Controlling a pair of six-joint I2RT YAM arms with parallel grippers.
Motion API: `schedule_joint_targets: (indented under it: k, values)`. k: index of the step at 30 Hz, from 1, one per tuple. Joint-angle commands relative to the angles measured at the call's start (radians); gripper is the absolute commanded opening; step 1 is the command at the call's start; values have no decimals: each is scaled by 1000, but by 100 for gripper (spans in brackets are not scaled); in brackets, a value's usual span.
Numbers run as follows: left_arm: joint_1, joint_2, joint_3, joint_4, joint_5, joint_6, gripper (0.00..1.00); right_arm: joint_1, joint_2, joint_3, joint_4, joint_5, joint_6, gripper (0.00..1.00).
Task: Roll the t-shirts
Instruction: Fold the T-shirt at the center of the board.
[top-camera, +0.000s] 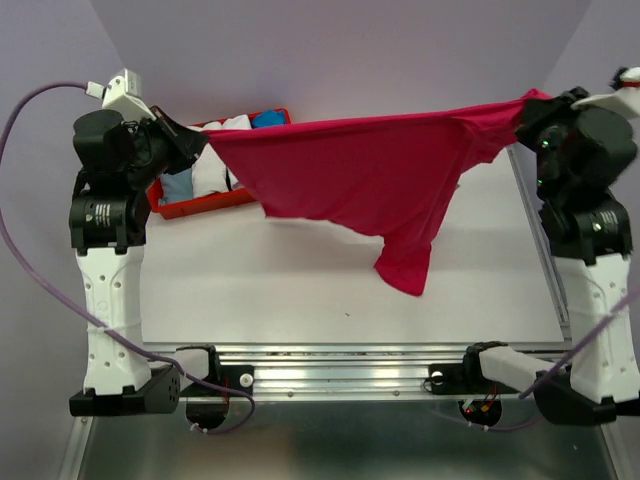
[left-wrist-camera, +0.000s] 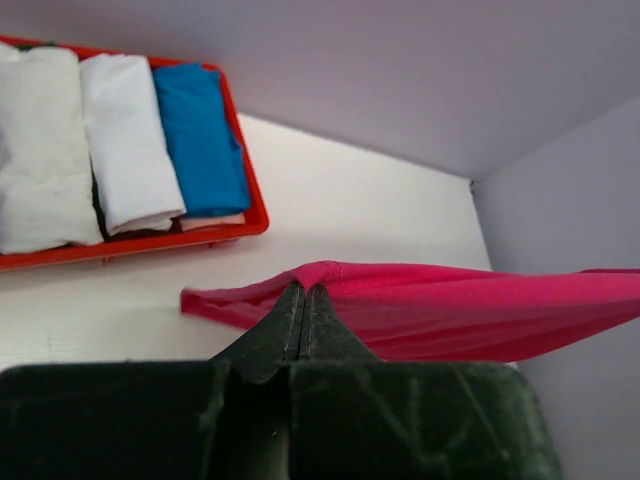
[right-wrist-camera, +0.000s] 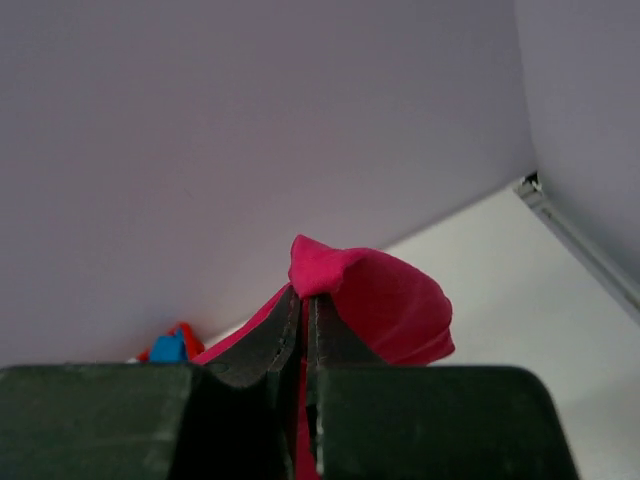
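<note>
The left tool (left-wrist-camera: 305, 288) and right tool (right-wrist-camera: 306, 296) each pinch a thin edge of the pink shirt (top-camera: 350, 170), strung above the counter's far side (top-camera: 300, 290). Tug harder and a corner could slip free!

Magenta t-shirt (top-camera: 350, 170) seemingly hides part of the tray (top-camera: 205, 204).

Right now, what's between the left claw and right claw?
The magenta t-shirt spans it, pinched by the left claw and the right claw, above the table; top view shows it.
</note>
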Motion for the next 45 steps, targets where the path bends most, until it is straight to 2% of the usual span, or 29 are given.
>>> schedule_joint_targets:
  k: [1,7,15,18,24,29,34,39,42,45]
  values:
    - [13,-78,103,18,51,38,0,-11,-139,86,37,157,-86,1]
    - [13,-127,211,-2,74,41,0,-11,-292,201,8,196,-121,1]
    - [13,-175,273,18,127,-1,0,-11,-329,389,-82,199,-150,1]
    - [13,-192,233,16,115,4,0,-11,-324,375,-98,232,-167,1]
    - [13,-195,13,-34,51,50,0,-11,-272,248,-96,298,-228,1]
    - [13,-186,-289,-2,6,65,0,-11,-174,105,-67,302,-273,1]
    - [13,-109,-507,85,-35,56,0,-11,-45,-82,0,256,-302,1]
    - [18,26,-612,174,-96,29,0,-11,169,-220,132,174,-299,1]
    - [29,89,-609,188,-129,25,0,-22,338,-220,191,148,-305,1]
    - [52,153,-594,191,-162,25,0,-31,464,-153,243,131,-305,1]
